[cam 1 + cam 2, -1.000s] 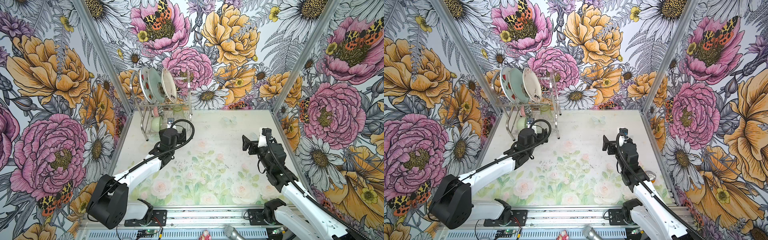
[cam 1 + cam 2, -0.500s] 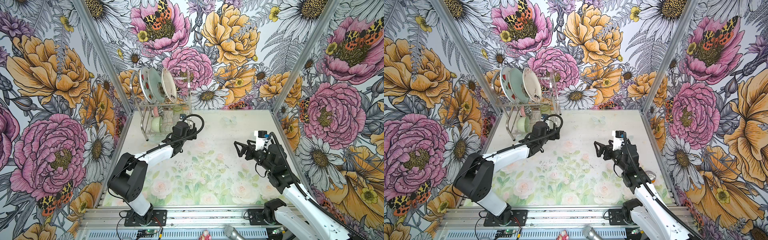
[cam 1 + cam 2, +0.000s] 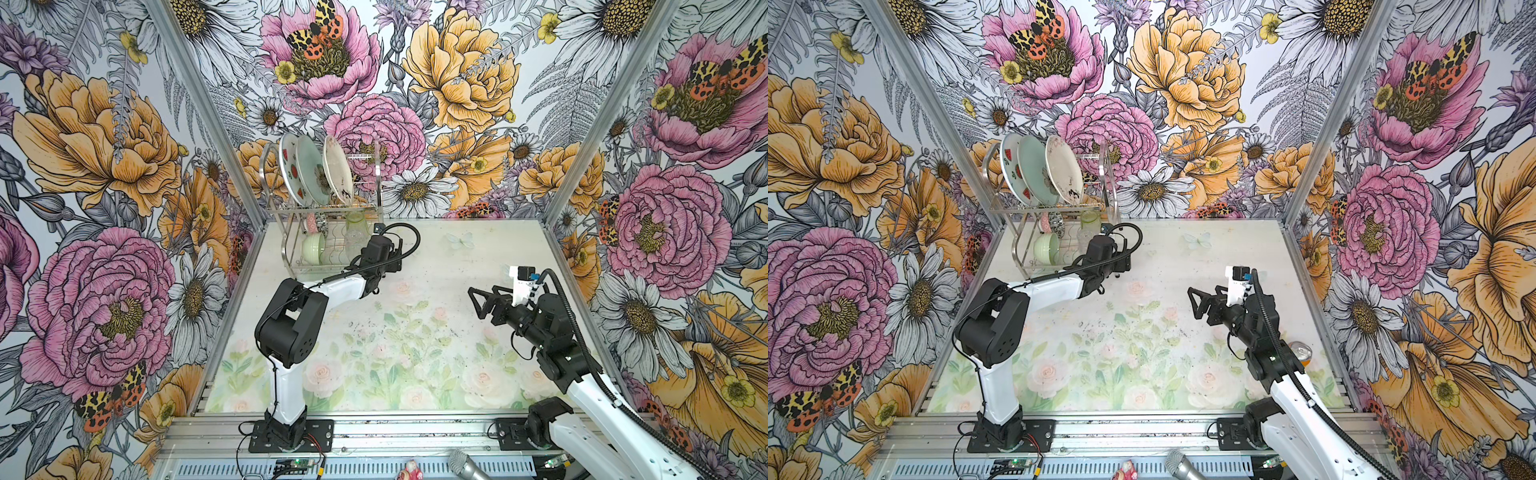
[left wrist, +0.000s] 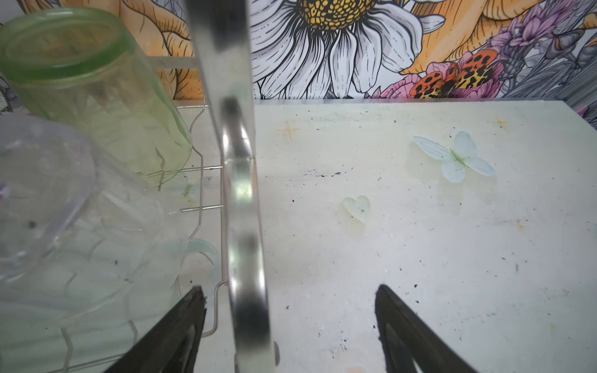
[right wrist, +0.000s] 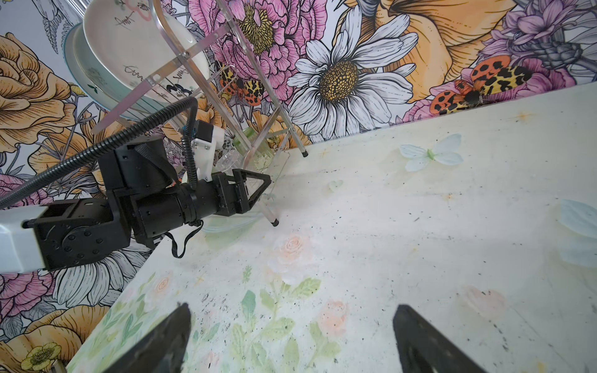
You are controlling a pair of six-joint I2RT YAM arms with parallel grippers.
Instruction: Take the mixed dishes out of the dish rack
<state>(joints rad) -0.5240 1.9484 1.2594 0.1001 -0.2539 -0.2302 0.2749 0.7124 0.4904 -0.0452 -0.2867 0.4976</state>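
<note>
Left gripper [image 4: 289,288] apart astride dish rack [image 4: 240,181] post, right gripper [image 5: 292,306] apart, plate [image 5: 129,42] scribbles unreadable

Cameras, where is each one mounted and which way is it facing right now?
Top views: above the near edge, looking down toward the back wall; left arm, right arm, dish rack.
Left wrist: on left arm, facing the rack's post and green tumbler past the open left gripper.
Right wrist: on right arm, facing the rack over the open right gripper.
Shared: both wrist views show the butterfly print.
</note>
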